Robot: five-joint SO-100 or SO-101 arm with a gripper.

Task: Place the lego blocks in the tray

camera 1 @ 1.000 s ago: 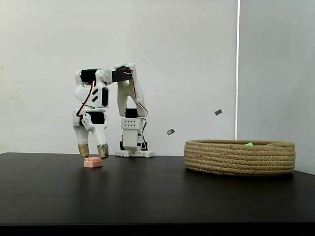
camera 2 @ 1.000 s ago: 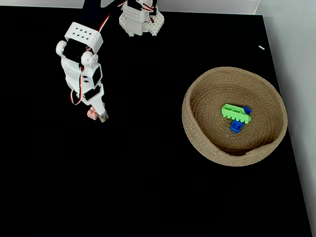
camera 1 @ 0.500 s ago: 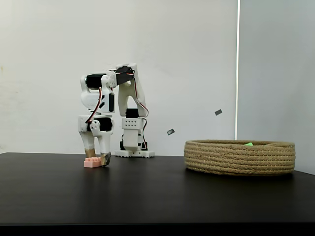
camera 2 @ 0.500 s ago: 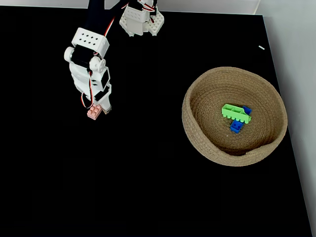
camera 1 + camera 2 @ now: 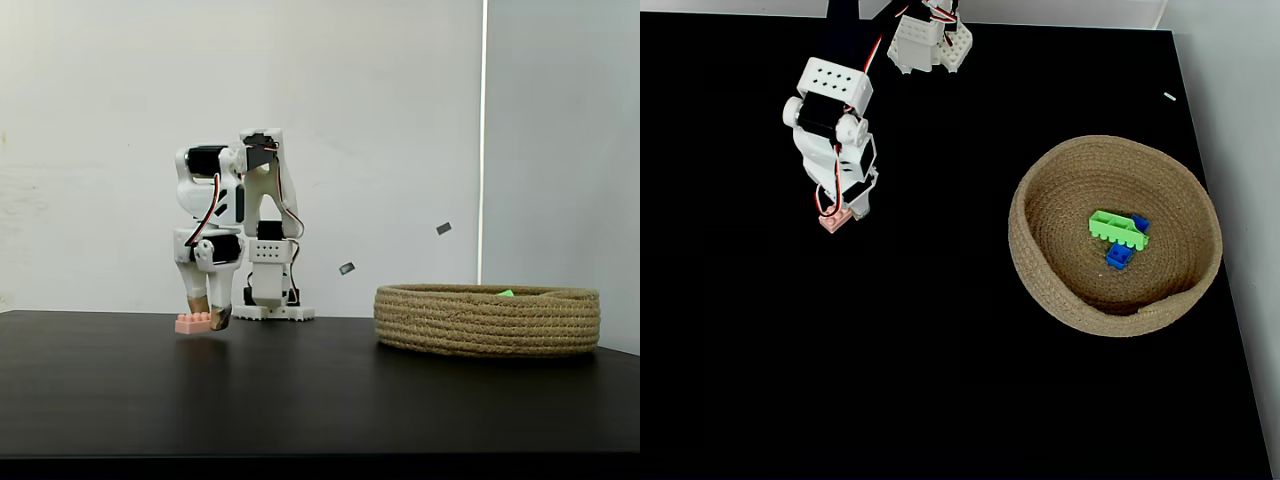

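My gripper (image 5: 208, 316) (image 5: 843, 215) is shut on the pale pink lego block (image 5: 192, 323) (image 5: 831, 222), which hangs just above the black table at the left. The tray, a round coiled-rope basket (image 5: 487, 320) (image 5: 1040, 185), stands at the right. Inside it lie a bright green block (image 5: 1118, 229) and a blue block (image 5: 1118, 257), with another bit of blue (image 5: 1140, 222) at the green block's far end. In the side fixed view only the top of the green block (image 5: 505, 293) peeks over the basket's rim.
The arm's white base (image 5: 268, 295) (image 5: 928, 45) stands at the back of the table. The table's right edge (image 5: 1225, 280) runs close past the basket. Open black tabletop (image 5: 930, 330) lies between the gripper and the basket.
The gripper came down around the pink block, closed on it, and has lifted it slightly and carried it a little to the right in the side view. The basket and its blocks have not moved.
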